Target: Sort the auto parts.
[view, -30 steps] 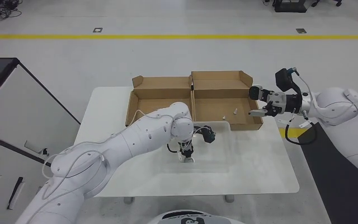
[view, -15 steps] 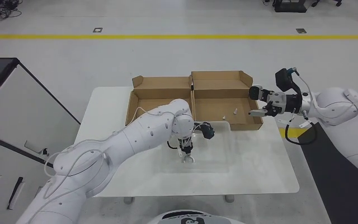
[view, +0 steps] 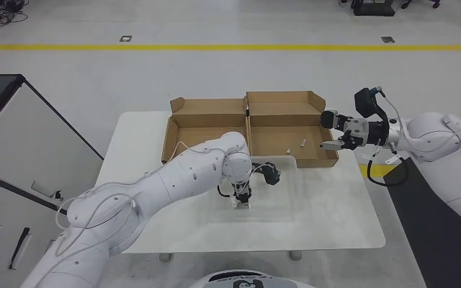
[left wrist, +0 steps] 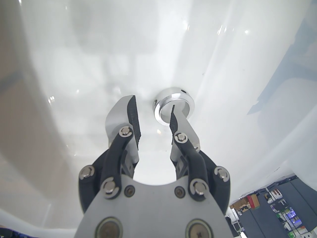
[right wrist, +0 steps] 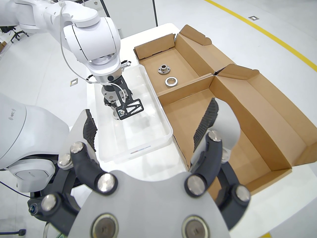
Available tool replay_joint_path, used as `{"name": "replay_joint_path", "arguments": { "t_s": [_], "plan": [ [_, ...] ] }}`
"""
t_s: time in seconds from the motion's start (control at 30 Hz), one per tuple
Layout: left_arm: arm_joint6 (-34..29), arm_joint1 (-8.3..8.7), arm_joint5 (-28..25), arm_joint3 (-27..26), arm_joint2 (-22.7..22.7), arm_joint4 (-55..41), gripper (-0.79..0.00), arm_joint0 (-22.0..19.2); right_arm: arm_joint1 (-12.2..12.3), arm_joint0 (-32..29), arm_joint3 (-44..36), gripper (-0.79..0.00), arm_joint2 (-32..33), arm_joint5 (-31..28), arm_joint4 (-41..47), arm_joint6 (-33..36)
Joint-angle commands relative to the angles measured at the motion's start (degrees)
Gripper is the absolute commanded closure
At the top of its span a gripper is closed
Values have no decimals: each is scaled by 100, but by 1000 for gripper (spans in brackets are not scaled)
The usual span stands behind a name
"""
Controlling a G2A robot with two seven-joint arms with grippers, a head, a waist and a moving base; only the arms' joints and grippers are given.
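Taking the cardboard box (view: 209, 108) as the marker, the sorting looks partly done. Its left section (right wrist: 158, 58) already holds a flanged hub (right wrist: 164, 70) and a flat ring (right wrist: 171, 81), which lie near each other towards the divider.

Along the box's front wall sits the clear tray (right wrist: 131, 153), and one metal collar (left wrist: 171, 95) lies flat on the tray's floor, not yet sorted. The left gripper (left wrist: 151, 105) is down on it with its fingers apart. One tip is inside the collar's bore and the other is outside its wall, so nothing is clamped yet. Closing on that wall looks like the step in hand.

The box's right section (view: 277, 133) holds two small pieces (view: 288, 150) close to its front wall. The right gripper (view: 325, 133) hangs at the box's right end, spread wide and holding nothing.

From above, the left arm (view: 180, 180) covers the front corner of the left section and much of the tray, but the right wrist view shows no more parts there. The finger inside the collar hides part of its rim. The two pieces in the right section are too small to identify.
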Motion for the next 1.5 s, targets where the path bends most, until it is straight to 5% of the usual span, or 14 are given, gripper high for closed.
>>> {"name": "replay_joint_path", "arguments": {
  "t_s": [0.0,0.93,1.47],
  "plan": [
    [-55,21,56,-28,0,81,-320,29,0,0,0,-785,0,0,0,0],
    [25,-142,-22,394,0,285,-234,-29,0,0,0,-785,0,0,0,0],
    [-100,-82,102,272,0,327,-243,7,0,0,0,-785,0,0,0,0]
  ]
}}
